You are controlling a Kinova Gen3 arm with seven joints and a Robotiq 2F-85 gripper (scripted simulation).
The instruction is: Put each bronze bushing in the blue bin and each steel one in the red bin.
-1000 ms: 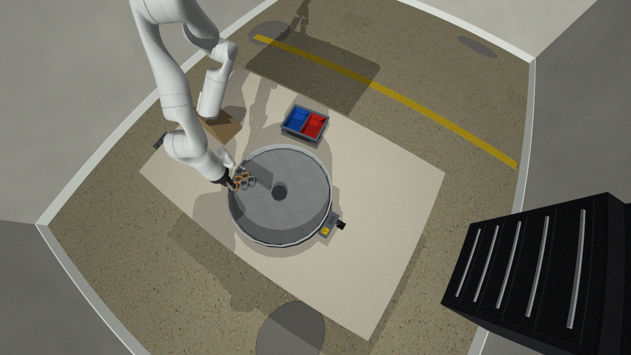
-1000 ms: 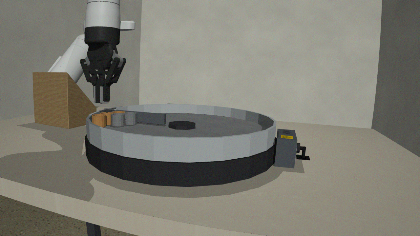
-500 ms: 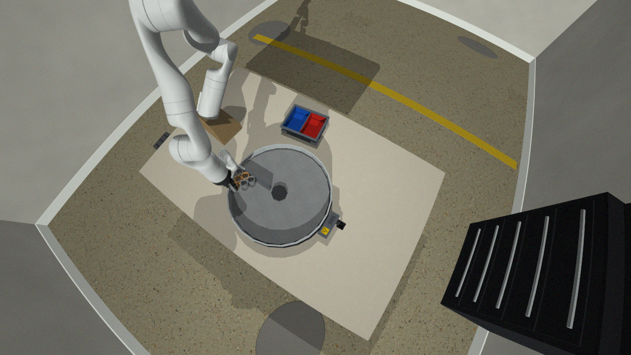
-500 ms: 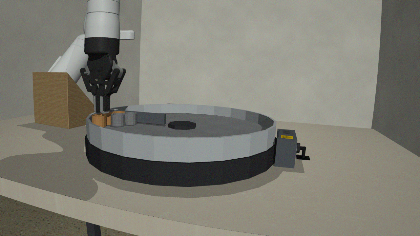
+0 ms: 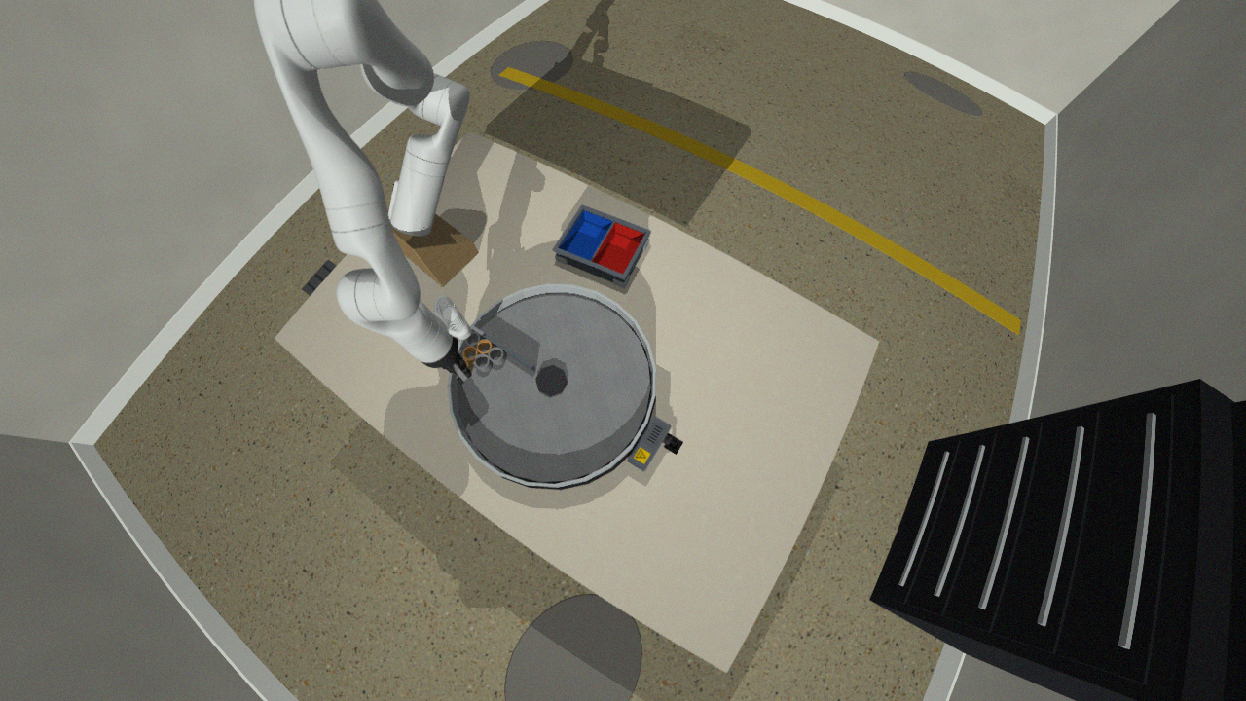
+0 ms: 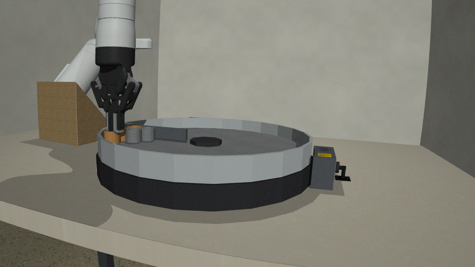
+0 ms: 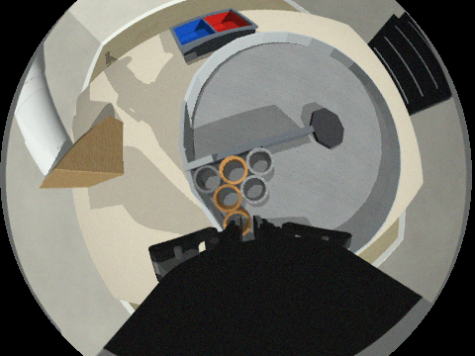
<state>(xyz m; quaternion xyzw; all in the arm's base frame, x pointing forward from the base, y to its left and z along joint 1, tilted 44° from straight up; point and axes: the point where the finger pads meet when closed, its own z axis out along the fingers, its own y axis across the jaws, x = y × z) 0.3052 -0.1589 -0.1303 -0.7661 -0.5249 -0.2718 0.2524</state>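
Observation:
The grey turntable [image 5: 592,418] [image 6: 212,169] [image 7: 297,74] carries three bronze and three steel bushings, upright in a cluster at its rim. A bronze bushing [image 6: 110,136] [image 7: 227,217] lies nearest my gripper [image 5: 462,370] [image 6: 114,128] [image 7: 247,223]. The gripper is narrowly open, fingertips low at this bushing's top; one finger overlaps its hole, the other stands outside its wall. Two more bronze bushings and the steel bushings, one of them a steel bushing [image 6: 133,136] at the front, stand beside it. The blue bin [image 5: 581,239] [image 7: 192,32] and red bin [image 5: 620,250] [image 7: 228,22] show no bushings.
A grey divider bar [image 6: 170,134] [image 7: 257,142] runs from the rim to the dark hub [image 5: 551,378] [image 6: 205,141] [image 7: 327,129], beside the bushings. A brown wedge block [image 5: 440,252] [image 6: 56,112] [image 7: 99,153] stands left of the turntable. A grey motor box [image 5: 648,444] [image 6: 323,171] sits at its right.

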